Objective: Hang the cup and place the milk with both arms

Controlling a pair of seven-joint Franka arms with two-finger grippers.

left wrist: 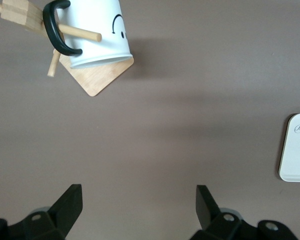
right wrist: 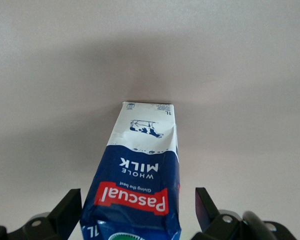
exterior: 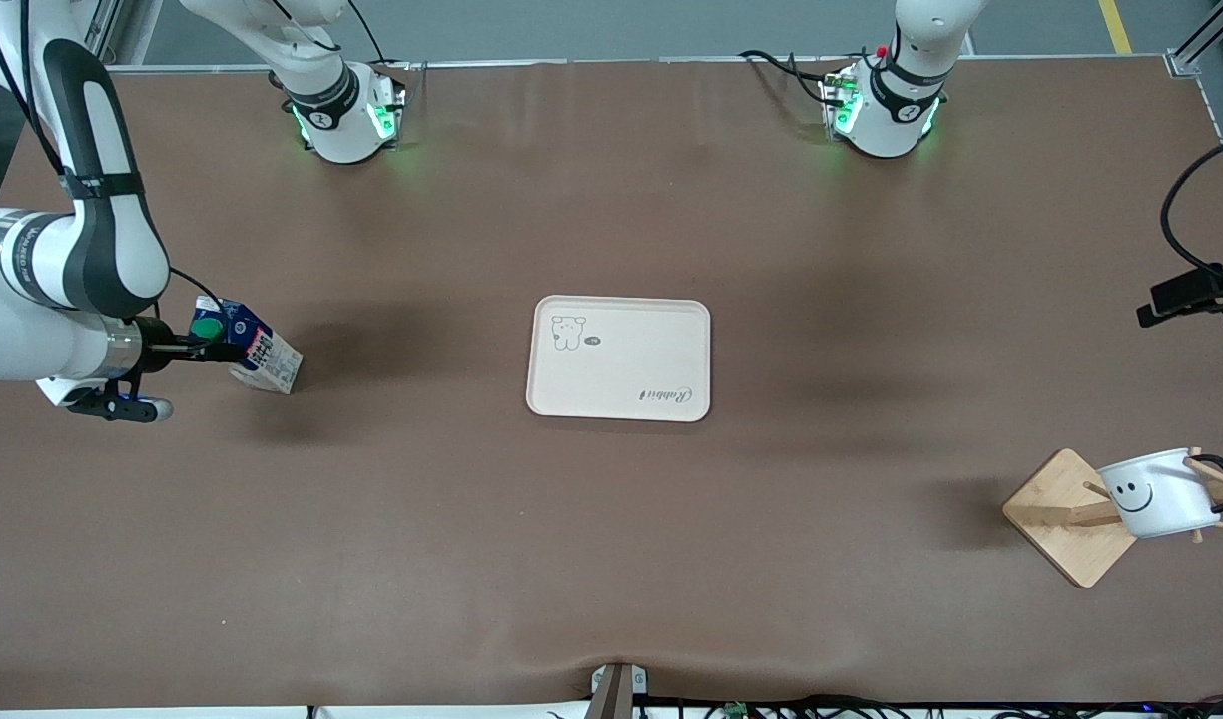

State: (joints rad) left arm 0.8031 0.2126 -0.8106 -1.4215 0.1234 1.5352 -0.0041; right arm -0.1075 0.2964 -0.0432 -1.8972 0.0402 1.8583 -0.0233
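Observation:
The milk [exterior: 255,355], a dark-blue carton with a green cap, stands on the table near the right arm's end. My right gripper [exterior: 215,350] is level with its top. In the right wrist view the carton [right wrist: 140,185] sits between the fingers [right wrist: 69,205] of my right gripper [right wrist: 137,212], which is open, with a gap on one side. The cup [exterior: 1160,494], white with a smiley face, hangs on the wooden rack [exterior: 1060,514] by its black handle. My left gripper [left wrist: 139,205] is open and empty over bare table, away from the cup [left wrist: 97,30].
A cream tray [exterior: 619,358] lies in the middle of the table; its edge shows in the left wrist view [left wrist: 295,150]. A black clamp with cable [exterior: 1195,295] sticks in at the left arm's end. The left arm rises out of the front view from its base [exterior: 886,110].

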